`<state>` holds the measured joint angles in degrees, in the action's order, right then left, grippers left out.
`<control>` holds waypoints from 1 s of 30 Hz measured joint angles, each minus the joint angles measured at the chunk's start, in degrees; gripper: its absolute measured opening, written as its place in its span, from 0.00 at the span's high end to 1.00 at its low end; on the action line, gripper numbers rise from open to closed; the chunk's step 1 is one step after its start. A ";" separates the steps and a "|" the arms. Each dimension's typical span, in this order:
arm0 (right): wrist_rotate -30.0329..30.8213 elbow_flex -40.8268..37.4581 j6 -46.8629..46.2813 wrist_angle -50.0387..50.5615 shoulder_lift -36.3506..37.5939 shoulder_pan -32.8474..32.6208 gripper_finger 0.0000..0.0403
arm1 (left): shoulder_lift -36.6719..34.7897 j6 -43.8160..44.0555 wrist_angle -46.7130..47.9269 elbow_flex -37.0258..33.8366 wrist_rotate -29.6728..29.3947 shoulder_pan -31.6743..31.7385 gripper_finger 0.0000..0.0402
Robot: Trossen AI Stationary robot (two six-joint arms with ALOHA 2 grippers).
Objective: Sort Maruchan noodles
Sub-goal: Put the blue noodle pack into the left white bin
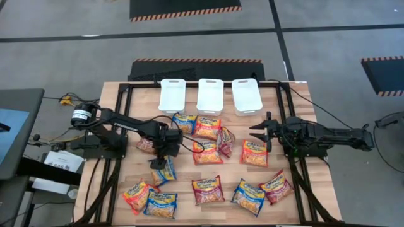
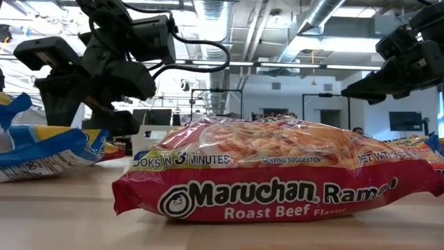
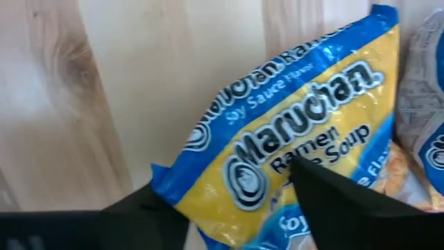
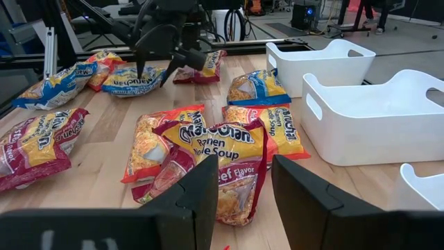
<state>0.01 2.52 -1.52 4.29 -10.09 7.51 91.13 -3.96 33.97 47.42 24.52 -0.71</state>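
None of the three white trays (image 1: 209,94) holds a noodle packet yet, so the sorting looks hardly begun: about a dozen noodle packets (image 1: 207,151) lie spread on the wooden table (image 1: 120,176) in front of the trays. The left gripper (image 1: 161,165) has its fingers around a blue packet (image 3: 291,153) near the table's left middle. The right gripper (image 1: 259,134) hovers with fingers apart, holding nothing, beside a packet at the right.

We see bare table (image 1: 177,189) at five o'clock of the left gripper (image 1: 161,165), between the front packets (image 1: 208,190). At twelve o'clock, three white trays (image 1: 210,94) wall the far edge. The central packet cluster (image 1: 207,135) blocks nine o'clock of the right gripper (image 1: 260,135).
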 joint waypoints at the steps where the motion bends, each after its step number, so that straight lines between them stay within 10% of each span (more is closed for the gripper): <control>1: 0.00 0.00 0.00 0.00 0.00 0.00 0.60 | 0.00 -0.17 -0.17 0.00 0.38 0.00 0.54; 11: 0.00 0.00 0.00 0.00 0.00 0.00 0.60 | -0.07 -0.71 -0.57 0.00 3.28 0.07 0.98; 30: 0.00 0.00 0.00 0.00 -0.01 0.00 0.60 | -12.52 0.18 0.82 4.20 -3.08 1.20 1.00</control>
<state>0.01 2.52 -1.52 4.29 -10.09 7.51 78.62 -3.78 34.78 51.62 21.43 0.48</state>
